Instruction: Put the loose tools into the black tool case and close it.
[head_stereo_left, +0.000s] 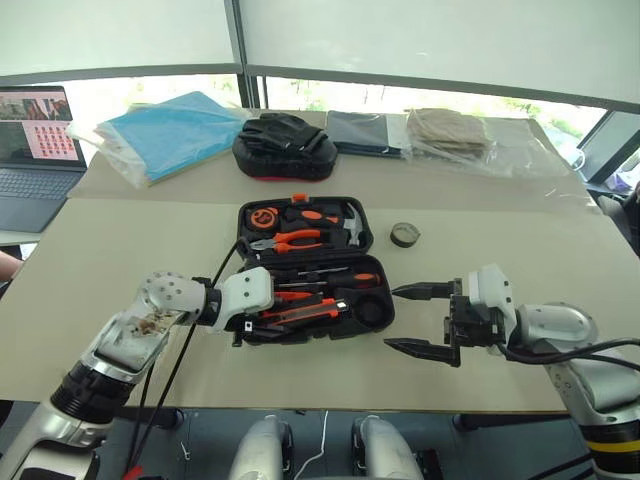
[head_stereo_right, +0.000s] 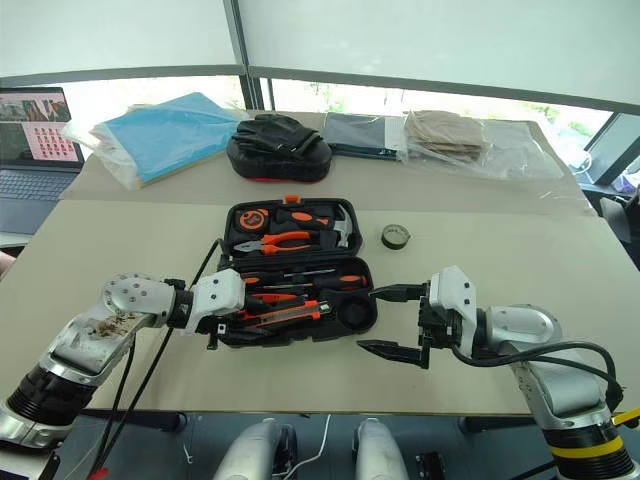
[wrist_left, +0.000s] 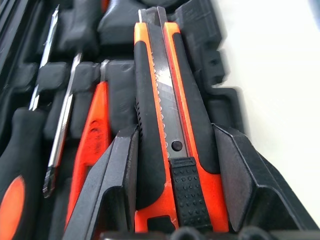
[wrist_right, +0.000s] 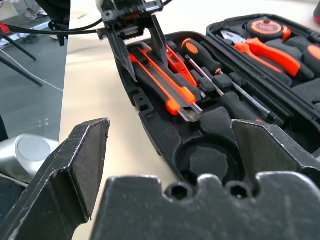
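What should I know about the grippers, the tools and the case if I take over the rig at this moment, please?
Left gripper: fingers gripping the utility knife, which is just above its slot in the open tool case.
Right gripper: open, empty, beside the case.
Done: screwdrivers are in the case.
Left: the knife is still to be seated; the tape roll sits on the table; its round recess is empty. Then close the lid.
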